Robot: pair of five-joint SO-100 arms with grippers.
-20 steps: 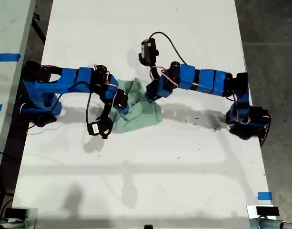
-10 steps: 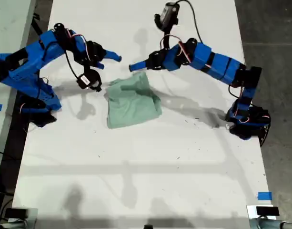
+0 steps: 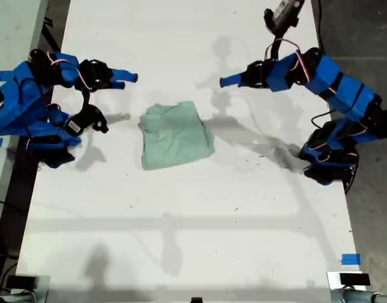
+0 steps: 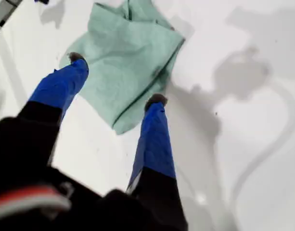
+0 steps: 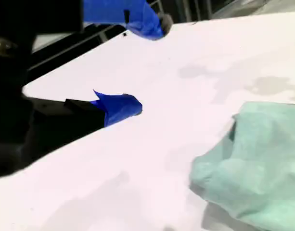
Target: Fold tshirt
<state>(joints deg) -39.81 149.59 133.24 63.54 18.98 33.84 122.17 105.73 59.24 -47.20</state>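
Observation:
The tshirt [image 3: 175, 136] lies on the white table [image 3: 193, 227] as a pale green folded bundle, roughly square, with a bunched edge toward the exterior view's top. My first gripper [image 3: 226, 81] is on the arm at the exterior view's right. It hangs open above the table, up and to the right of the tshirt. In the first wrist view that gripper [image 4: 117, 81] is empty, with the tshirt [image 4: 123, 53] below it. My second gripper [image 3: 127, 81], on the arm at the exterior view's left, is open and apart from the cloth. The second wrist view shows this gripper [image 5: 149, 65] empty, with the tshirt [image 5: 262, 159] off to one side.
The arm bases stand at the table's edges on the exterior view's left [image 3: 51, 145] and right [image 3: 329, 164]. A blue tape mark [image 3: 350, 259] sits near the table's lower right corner in the exterior view. Another table [image 3: 13, 38] adjoins on the left.
A few seconds ago both grippers were down on the tshirt. They have let go, risen and drawn back to their own sides. The tshirt now lies flatter.

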